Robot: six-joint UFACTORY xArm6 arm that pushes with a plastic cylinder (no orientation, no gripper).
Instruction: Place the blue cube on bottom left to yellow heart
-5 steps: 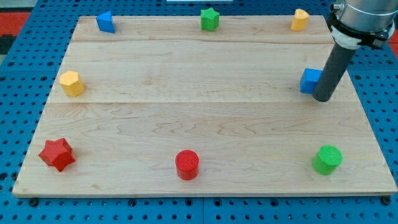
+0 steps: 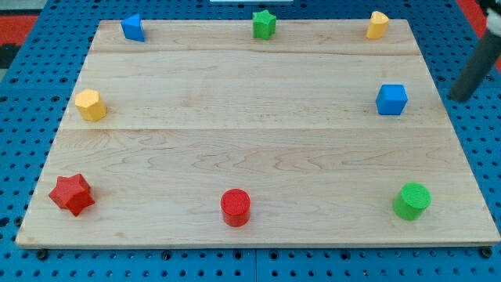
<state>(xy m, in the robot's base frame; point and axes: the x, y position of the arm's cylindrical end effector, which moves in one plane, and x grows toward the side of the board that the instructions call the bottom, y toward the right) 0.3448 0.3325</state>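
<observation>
Wooden tabletop [image 2: 258, 141]. My tip [image 2: 460, 95], a bare rod with no end effector to open or close, sits off the board's right edge, well apart from blue cube [image 2: 391, 99]. Yellow heart [image 2: 377, 24] at top right, above the cube.

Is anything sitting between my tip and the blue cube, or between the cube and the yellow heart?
Nothing visible. My tip sits off the board to the right of the blue cube; bare wood runs up to the yellow heart.

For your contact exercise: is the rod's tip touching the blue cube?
Apart. The camera view shows my tip off the board's right edge, bare wood between it and the blue cube.
</observation>
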